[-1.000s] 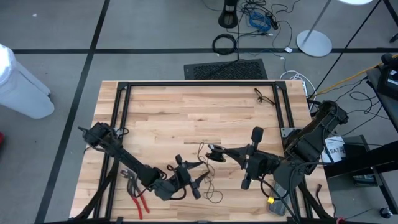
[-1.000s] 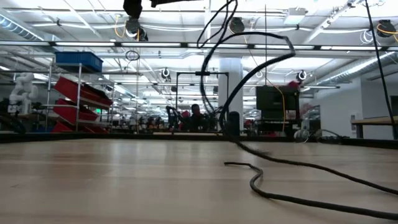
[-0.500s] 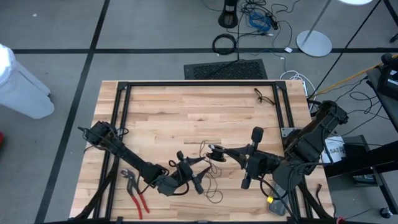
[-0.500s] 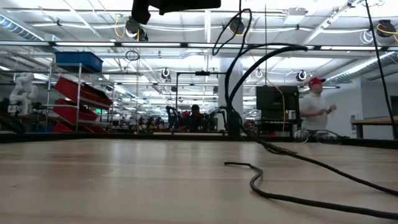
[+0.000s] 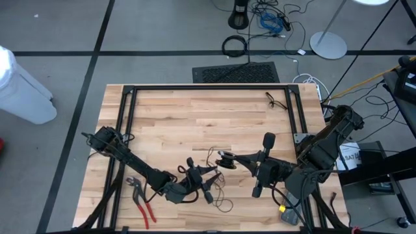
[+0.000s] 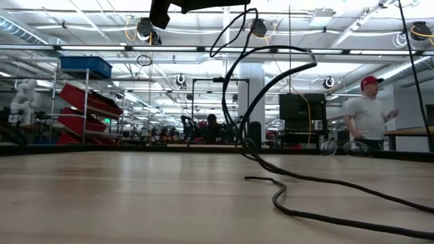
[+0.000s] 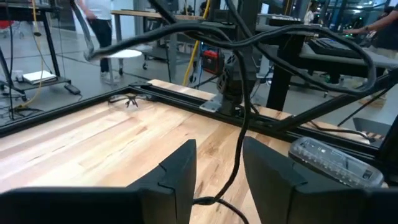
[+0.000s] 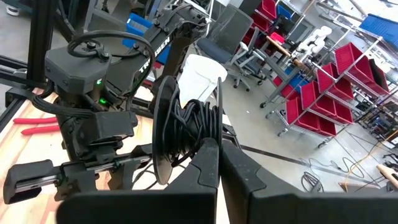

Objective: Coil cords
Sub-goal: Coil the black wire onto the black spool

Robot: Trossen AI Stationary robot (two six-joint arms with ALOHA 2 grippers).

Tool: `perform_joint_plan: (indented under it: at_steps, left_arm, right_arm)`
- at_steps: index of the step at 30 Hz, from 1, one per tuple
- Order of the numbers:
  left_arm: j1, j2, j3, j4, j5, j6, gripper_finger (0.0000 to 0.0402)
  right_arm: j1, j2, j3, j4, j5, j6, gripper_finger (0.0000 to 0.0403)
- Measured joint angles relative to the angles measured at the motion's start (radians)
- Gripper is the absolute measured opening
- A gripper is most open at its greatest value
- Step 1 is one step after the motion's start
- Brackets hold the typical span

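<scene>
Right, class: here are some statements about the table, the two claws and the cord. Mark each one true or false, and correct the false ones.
1. The right claw is shut on a dark puck wound with the cord. True.
2. The red-handled pliers lie at the table's far edge. False: they lie near its front left corner.
3. The cord runs between the left claw's fingers. True.
4. A pair of glasses is held by the left claw. False: they lie on the table, far side.
</scene>
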Motion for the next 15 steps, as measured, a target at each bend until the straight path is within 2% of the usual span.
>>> perform_joint_plan:
  at_steps: [3, 6, 13, 15]
  left_arm:
    - [0.000, 0.000, 0.000, -0.002, -0.019, 0.001, 0.0134]
    - [-0.006, 0.000, 0.000, -0.005, -0.048, 0.009, 0.0115]
    - [-0.044, 0.000, 0.000, -0.043, -0.142, 0.033, 0.0018]
    - [-0.055, 0.000, 0.000, -0.074, -0.174, 0.029, 0.0008]
  right_arm:
    - [0.000, 0.000, 0.000, 0.000, 0.000, 0.000, 0.0000]
    - [0.000, 0.000, 0.000, 0.000, 0.000, 0.000, 0.0000]
    - [0.000, 0.000, 0.000, -0.001, 0.000, 0.000, 0.0000]
    - [0.007, 0.000, 0.000, 0.000, 0.001, -0.002, 0.0000]
